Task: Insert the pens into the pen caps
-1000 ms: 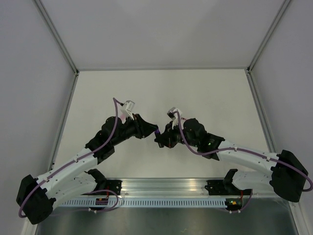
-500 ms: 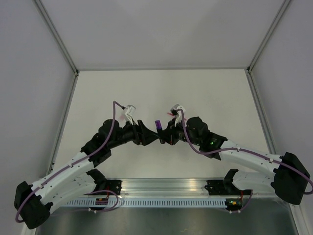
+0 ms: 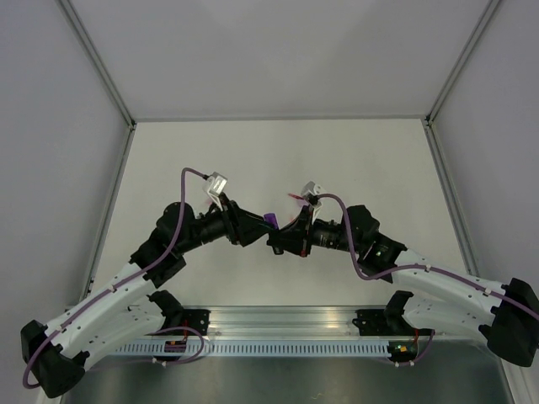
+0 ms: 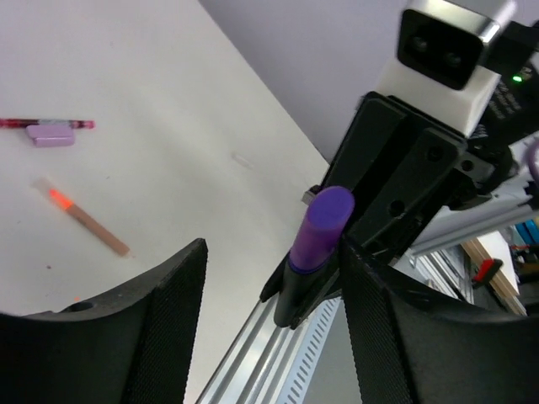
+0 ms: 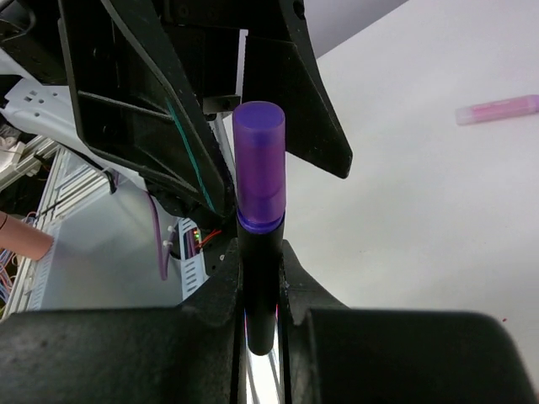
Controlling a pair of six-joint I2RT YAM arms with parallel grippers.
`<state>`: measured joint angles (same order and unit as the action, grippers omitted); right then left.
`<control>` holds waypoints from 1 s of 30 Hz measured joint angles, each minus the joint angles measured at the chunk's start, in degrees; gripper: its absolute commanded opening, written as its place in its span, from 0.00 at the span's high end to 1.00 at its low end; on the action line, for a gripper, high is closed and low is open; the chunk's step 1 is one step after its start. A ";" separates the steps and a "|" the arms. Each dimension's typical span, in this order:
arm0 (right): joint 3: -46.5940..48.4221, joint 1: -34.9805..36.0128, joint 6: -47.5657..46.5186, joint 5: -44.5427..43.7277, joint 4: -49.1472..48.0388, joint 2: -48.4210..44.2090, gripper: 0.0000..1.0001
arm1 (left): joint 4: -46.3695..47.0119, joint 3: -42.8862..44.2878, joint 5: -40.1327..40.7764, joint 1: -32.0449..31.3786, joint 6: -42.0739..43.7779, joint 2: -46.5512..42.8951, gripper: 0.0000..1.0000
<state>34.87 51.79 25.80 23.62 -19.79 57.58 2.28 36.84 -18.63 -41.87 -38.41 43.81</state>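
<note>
A black pen (image 5: 259,278) stands upright in my right gripper (image 5: 259,263), which is shut on its body. Its purple cap (image 5: 258,160) sits on the pen's top end. From the left wrist view the same capped pen (image 4: 318,240) shows between the fingers of my left gripper (image 4: 274,252). That gripper is open and does not touch it. Seen from above, the purple cap (image 3: 271,220) lies between the left gripper (image 3: 253,232) and the right gripper (image 3: 280,241). An orange pen (image 4: 84,220), a thin pink pen (image 4: 46,124) and a pink cap (image 4: 50,135) lie on the table.
A pink piece (image 5: 497,109) lies on the white table (image 3: 278,160) beyond the right gripper. The slotted metal rail (image 3: 278,332) runs along the near edge, under both arms. Grey walls close in the table on three sides.
My left gripper has opened and let go of the purple cap, which stays on the pen. The right gripper still holds the pen, and both arms have shifted a little.
</note>
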 measured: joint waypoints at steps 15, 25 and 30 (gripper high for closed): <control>-0.15 0.00 0.94 3.50 -2.51 0.00 1.00 | 11.61 -3.43 -12.48 0.00 0.20 -1.14 0.47; -0.15 0.00 1.01 3.85 -2.47 0.72 1.00 | 9.46 -3.37 -11.39 0.00 2.12 -2.80 0.24; -0.15 0.00 1.27 5.07 -2.49 0.94 1.00 | 5.90 -0.87 -9.66 0.00 4.04 -3.04 0.23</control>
<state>34.72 51.79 27.07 28.69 -22.28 58.52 8.19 35.97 -28.29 -41.87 -34.37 40.77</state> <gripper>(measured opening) 0.136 0.769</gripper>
